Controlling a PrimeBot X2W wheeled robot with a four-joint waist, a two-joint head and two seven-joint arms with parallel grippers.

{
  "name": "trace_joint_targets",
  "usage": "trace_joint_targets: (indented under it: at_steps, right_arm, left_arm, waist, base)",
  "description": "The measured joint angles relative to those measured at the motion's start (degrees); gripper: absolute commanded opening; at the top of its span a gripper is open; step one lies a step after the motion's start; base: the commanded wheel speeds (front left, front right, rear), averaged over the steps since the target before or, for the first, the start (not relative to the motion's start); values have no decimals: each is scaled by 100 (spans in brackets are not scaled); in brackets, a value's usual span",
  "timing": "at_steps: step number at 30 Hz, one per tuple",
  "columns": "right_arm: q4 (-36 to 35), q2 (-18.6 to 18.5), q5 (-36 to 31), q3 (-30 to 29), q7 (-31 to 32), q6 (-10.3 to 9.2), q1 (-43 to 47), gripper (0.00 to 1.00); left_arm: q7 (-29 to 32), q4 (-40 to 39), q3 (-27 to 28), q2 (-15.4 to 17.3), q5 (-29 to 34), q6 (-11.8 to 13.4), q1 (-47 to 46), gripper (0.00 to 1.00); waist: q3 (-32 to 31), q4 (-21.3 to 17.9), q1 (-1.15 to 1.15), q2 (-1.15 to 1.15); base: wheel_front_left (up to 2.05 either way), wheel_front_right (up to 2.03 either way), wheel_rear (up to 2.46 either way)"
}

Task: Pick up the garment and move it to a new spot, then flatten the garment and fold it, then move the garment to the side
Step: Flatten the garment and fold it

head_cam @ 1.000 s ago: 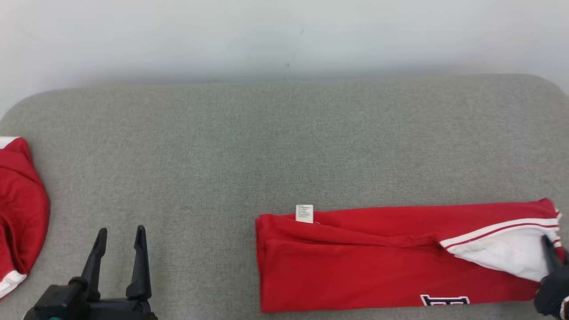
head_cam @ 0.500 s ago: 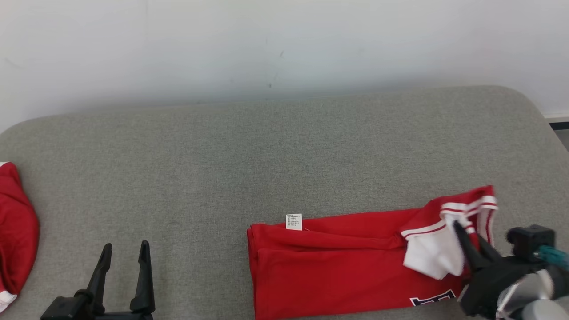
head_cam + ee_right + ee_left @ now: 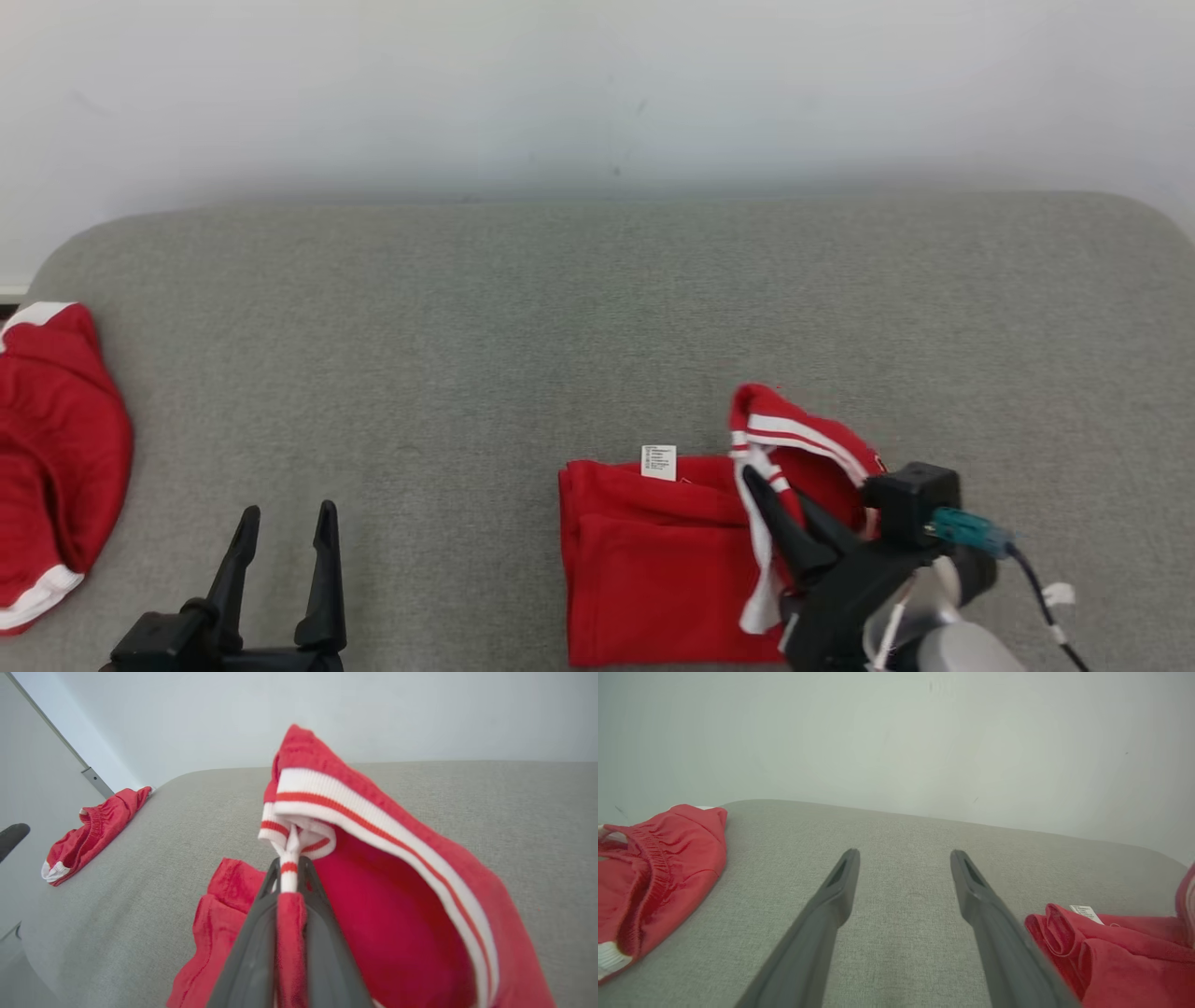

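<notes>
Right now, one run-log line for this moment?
stage: fold | right hand: shut on red garment, striped end raised over folded part | left hand: open | other red garment: far left

I'm looking at a grey, fabric-covered worktop (image 3: 597, 308) with rounded far corners, set against a pale wall (image 3: 597, 84). Near its front edge, right of centre, lies a red garment (image 3: 653, 569) folded in layers, with a white label (image 3: 658, 462) at its far edge. Its striped end is raised off the surface. At the far left a second red garment (image 3: 56, 439) lies crumpled, with white trim showing.
</notes>
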Motion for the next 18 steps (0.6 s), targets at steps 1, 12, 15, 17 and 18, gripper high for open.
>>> trace_joint_targets:
  at_steps: [1, 12, 15, 17, 18]
  right_arm:
    - [56, 91, 1, 65, -10, 0, -48, 0]
    - [1180, 661, 93, 523, -304, -1, -516, 0]
    - [1304, 710, 127, 689, -502, -1, -600, 81]
    - [1308, 724, 124, 798, -641, 0, -688, 100]
    - [1283, 721, 119, 842, -716, 0, -734, 100]
  left_arm:
    - [0, 19, -10, -3, -5, 0, -16, 100]
    - [0, 174, -152, -16, -49, 0, -197, 100]
    - [0, 194, -147, -18, -54, 0, -197, 100]
    - [0, 208, -148, -19, -54, 0, -198, 100]
    - [-1, 213, -145, -18, -54, 0, -199, 100]
  waist:
    - [10, 43, 0, 0]
    - [136, 463, 0, 0]
    - [169, 474, 0, 0]
    - [172, 437, 0, 0]
    - [169, 409, 0, 0]
  base:
    - [0, 0, 0]
    - [0, 0, 0]
    - [0, 0, 0]
    - [0, 0, 0]
    - [0, 0, 0]
